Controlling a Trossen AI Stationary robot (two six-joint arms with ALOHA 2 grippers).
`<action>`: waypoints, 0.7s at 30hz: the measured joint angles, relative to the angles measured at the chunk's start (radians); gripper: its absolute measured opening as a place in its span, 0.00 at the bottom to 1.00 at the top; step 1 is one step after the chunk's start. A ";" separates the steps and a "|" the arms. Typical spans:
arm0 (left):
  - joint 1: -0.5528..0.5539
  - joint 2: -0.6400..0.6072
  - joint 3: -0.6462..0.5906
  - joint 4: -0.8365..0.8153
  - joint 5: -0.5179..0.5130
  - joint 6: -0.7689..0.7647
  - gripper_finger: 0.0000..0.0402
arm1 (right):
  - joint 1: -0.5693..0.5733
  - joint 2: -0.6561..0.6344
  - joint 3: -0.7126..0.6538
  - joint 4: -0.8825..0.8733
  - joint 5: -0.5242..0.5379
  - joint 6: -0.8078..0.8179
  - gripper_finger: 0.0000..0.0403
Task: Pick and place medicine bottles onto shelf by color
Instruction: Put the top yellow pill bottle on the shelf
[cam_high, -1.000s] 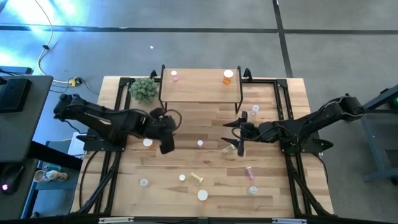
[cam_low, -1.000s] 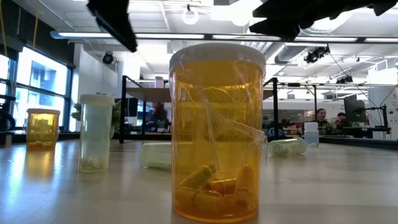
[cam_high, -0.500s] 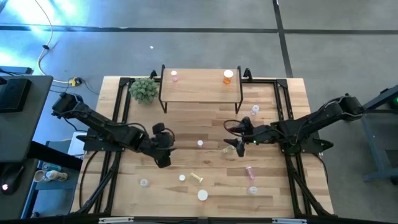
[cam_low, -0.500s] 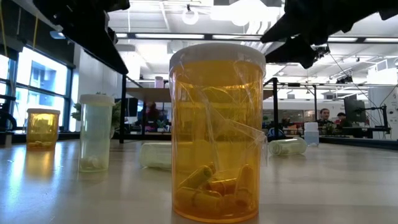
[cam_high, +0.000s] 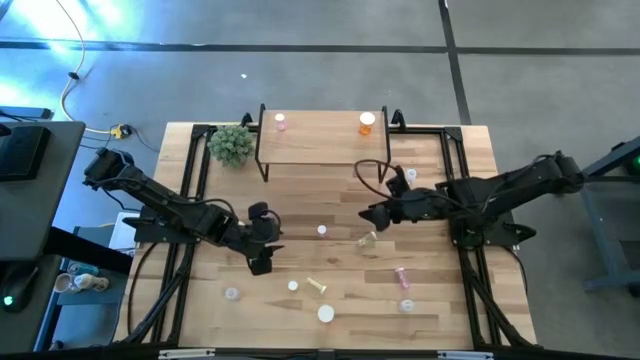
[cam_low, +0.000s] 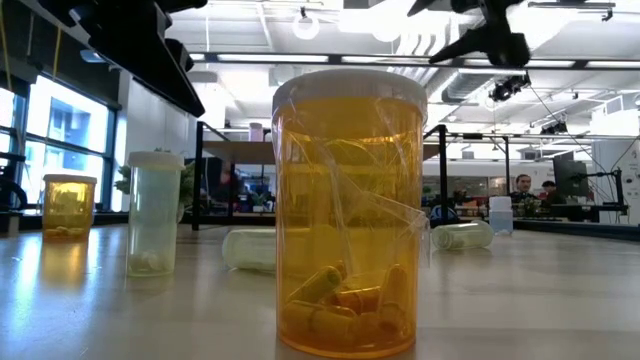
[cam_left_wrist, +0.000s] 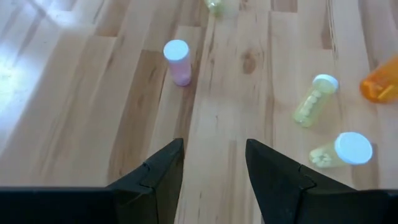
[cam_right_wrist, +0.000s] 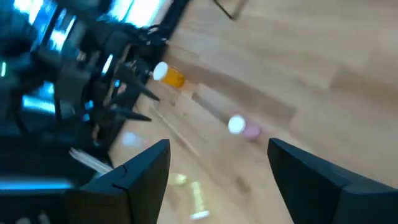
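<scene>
I see the shelf (cam_high: 322, 138) at the table's far edge, pink bottle (cam_high: 280, 122) and orange bottle (cam_high: 367, 122) upright on opposite ends. My left gripper (cam_high: 262, 262) and right gripper (cam_high: 372, 214) hover mid-table, fingers apart, empty. A yellow-green bottle (cam_high: 317, 287) lies on its side, long axis diagonal.

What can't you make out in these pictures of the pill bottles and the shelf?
- Low view: the big orange bottle up close hides most of the shelf behind it.
- High view: bottles on the shelf are too small to tell their contents.
- Right wrist view: motion blur smears the pink bottle.
</scene>
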 joint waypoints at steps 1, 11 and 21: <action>0.000 0.000 0.000 -0.002 0.000 0.002 0.41 | -0.001 0.010 0.016 -0.031 -0.011 0.077 0.65; 0.000 0.000 0.000 -0.007 0.000 0.073 0.41 | -0.002 0.187 0.090 -0.192 -0.210 0.576 0.65; 0.000 0.000 0.000 0.000 -0.009 0.132 0.41 | -0.003 0.385 0.089 -0.206 -0.401 0.665 0.65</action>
